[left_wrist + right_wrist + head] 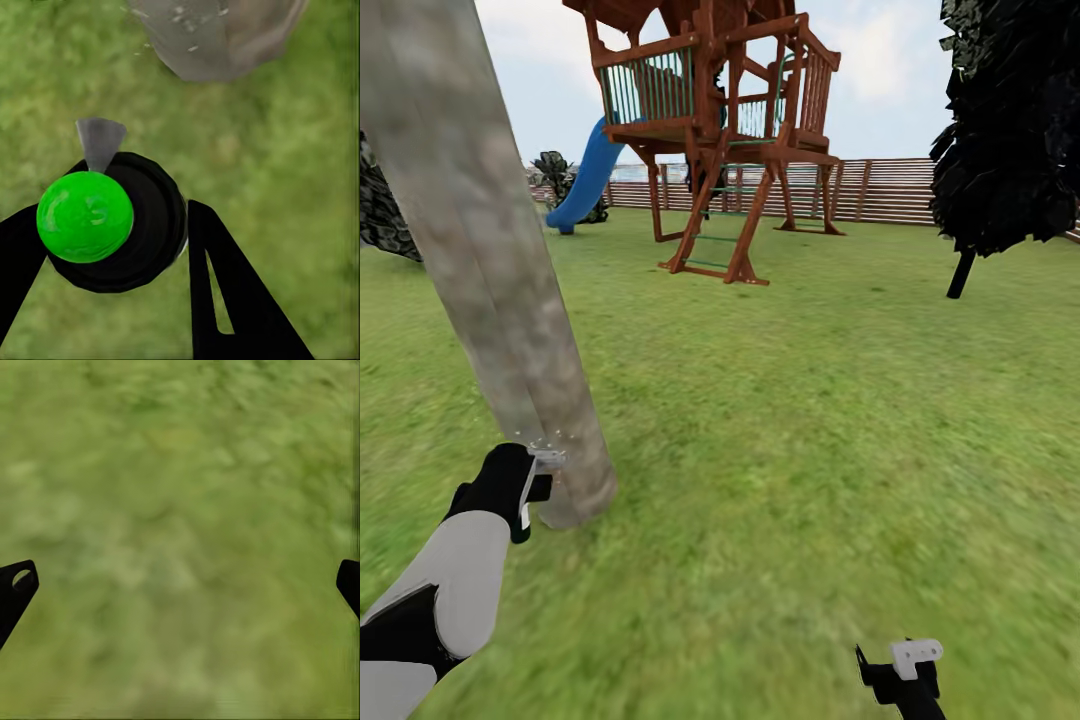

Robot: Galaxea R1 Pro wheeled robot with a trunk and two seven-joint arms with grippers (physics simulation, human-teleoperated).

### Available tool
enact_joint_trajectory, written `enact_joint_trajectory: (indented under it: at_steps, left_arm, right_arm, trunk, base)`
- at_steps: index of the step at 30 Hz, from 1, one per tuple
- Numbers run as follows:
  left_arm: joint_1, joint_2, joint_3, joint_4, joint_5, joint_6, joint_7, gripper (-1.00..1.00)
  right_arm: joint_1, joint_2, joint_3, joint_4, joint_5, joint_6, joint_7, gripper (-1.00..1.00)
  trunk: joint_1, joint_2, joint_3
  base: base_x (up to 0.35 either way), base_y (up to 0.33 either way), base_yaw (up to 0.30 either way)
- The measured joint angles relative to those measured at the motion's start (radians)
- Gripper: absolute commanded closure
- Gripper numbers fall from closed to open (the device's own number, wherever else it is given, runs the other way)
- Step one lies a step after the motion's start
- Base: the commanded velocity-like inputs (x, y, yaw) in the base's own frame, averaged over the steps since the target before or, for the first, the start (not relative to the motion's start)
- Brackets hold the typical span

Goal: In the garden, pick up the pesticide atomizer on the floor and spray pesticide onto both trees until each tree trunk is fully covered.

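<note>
Nearest, at 5 o'clock in the head view: right gripper [905, 668], low over bare lawn [810, 450]; in its wrist view, fingertips [16, 585] spread wide apart with nothing but grass between.

At 8 o'clock: left gripper [532, 487] at the end of a white-and-black forearm, clamped around the pesticide atomizer [112, 221]. In the left wrist view, black round body with bright green ball top, a grey nozzle pointing at the tree trunk [217, 34]; black fingers [225, 292] pressed on either side of it.

Just beyond, from 7 up to 11 o'clock: thick pale mottled tree trunk [490, 260], leaning in frame, base just beside the left gripper. A few whitish pesticide [184, 15] specks on the bark near the base.

Farther, at 12 o'clock: wooden play tower [720, 130] with blue slide [590, 180]. At 2 o'clock: dark columnar tree [1010, 130]. Farthest: brown slat fence [890, 190].
</note>
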State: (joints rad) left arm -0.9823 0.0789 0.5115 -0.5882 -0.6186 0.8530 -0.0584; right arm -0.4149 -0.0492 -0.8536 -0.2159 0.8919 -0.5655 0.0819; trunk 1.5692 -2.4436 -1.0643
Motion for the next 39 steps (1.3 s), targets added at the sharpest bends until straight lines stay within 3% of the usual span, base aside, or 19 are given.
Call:
enact_joint_trajectory:
  at_steps: [10, 24, 32, 39]
  left_arm:
    - [0.0, 0.001, -0.001, 0.002, -0.003, 0.0, 0.0, 1.0]
    - [-0.015, 0.0, 0.001, -0.012, 0.005, 0.006, 0.0, 1.0]
    - [0.001, 0.005, 0.006, -0.047, 0.005, 0.001, -0.001, 1.0]
    - [0.001, 0.002, 0.0, -0.055, 0.008, 0.001, 0.001, 1.0]
  right_arm:
    - [0.0, 0.0, 0.0, 0.0, 0.0, 0.0, 0.0, -1.0]
    - [0.0, 0.0, 0.0, 0.001, 0.0, 0.0, 0.0, -1.0]
    - [0.0, 0.0, 0.0, 0.0, 0.0, 0.0, 0.0, -1.0]
    - [0.0, 0.0, 0.0, -0.001, 0.0, 0.0, 0.001, -1.0]
  trunk:
    - [0.0, 0.0, 0.0]
    - [0.0, 0.0, 0.0]
    - [0.0, 0.0, 0.0]
    - [0.0, 0.0, 0.0]
  base:
    - [0.078, -0.256, 0.015]
    - [0.11, -0.141, 0.271]
    - [0.047, -0.125, 0.048]
    - [0.058, -0.269, 0.254]
